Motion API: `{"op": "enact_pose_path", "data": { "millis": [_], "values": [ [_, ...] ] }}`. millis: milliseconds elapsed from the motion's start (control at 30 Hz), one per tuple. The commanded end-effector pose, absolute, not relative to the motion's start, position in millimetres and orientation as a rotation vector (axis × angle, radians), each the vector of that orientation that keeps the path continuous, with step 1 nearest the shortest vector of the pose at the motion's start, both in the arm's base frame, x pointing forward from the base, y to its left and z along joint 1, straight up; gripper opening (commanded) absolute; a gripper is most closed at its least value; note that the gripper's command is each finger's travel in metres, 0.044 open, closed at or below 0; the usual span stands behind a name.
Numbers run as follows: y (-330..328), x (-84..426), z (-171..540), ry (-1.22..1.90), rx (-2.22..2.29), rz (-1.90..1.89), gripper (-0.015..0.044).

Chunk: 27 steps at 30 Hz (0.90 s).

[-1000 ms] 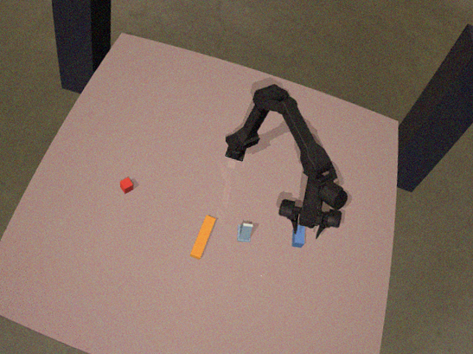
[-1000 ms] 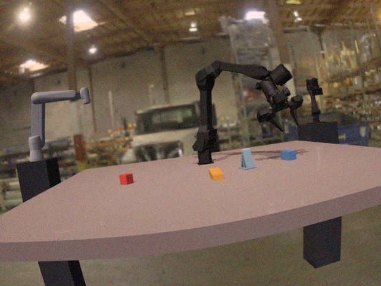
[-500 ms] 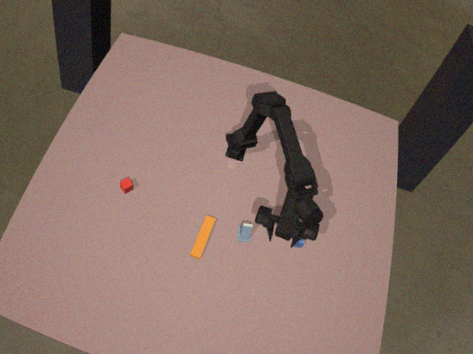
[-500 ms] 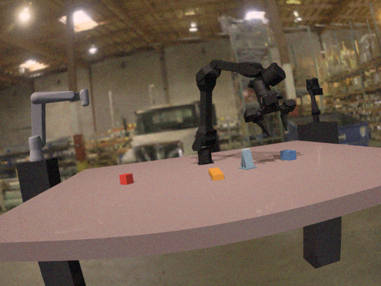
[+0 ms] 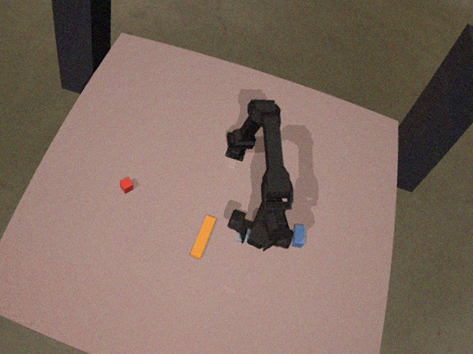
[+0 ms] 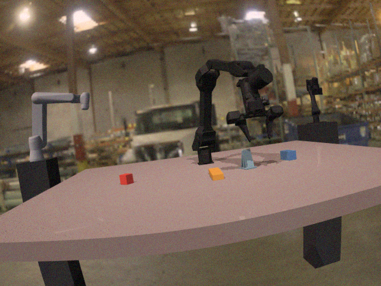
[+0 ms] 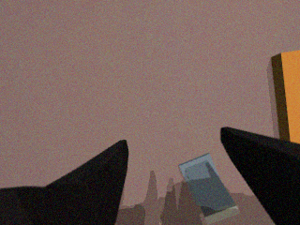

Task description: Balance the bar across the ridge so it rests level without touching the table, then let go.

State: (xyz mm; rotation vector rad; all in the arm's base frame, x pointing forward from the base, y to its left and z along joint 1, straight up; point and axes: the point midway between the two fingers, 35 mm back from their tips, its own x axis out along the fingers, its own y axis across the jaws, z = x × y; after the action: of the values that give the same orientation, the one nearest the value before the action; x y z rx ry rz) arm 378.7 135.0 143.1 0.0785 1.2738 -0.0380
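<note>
The orange bar (image 5: 203, 237) (image 6: 216, 173) (image 7: 292, 94) lies flat on the table, beside the ridge. The ridge (image 5: 240, 237) (image 6: 247, 159) (image 7: 208, 189) is a light blue, tapered piece standing upright on a thin base. In the top view the arm hides most of it. My gripper (image 6: 259, 139) (image 7: 172, 140) is open with nothing between its fingers. It hangs above the table, higher than the ridge's top. In the wrist view the bar shows at the right edge, beyond the right finger, and is cut off by the frame.
A blue block (image 5: 298, 236) (image 6: 288, 155) lies on the table on the far side of the ridge from the bar. A red cube (image 5: 125, 185) (image 6: 126, 179) sits on the other side of the bar, farther off. My arm's base (image 6: 205, 155) stands on the table behind the bar.
</note>
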Motion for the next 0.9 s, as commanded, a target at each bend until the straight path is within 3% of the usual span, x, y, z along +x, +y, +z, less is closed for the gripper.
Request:
{"op": "enact_pose_path", "data": {
  "millis": [0, 867],
  "values": [
    [119.9, 383.5, 141.6, 1.298, 0.069, -0.038, 0.0315],
    [-16.7, 394.8, 126.1, 1.522, 0.051, -0.054, 0.0315]
  ]
}}
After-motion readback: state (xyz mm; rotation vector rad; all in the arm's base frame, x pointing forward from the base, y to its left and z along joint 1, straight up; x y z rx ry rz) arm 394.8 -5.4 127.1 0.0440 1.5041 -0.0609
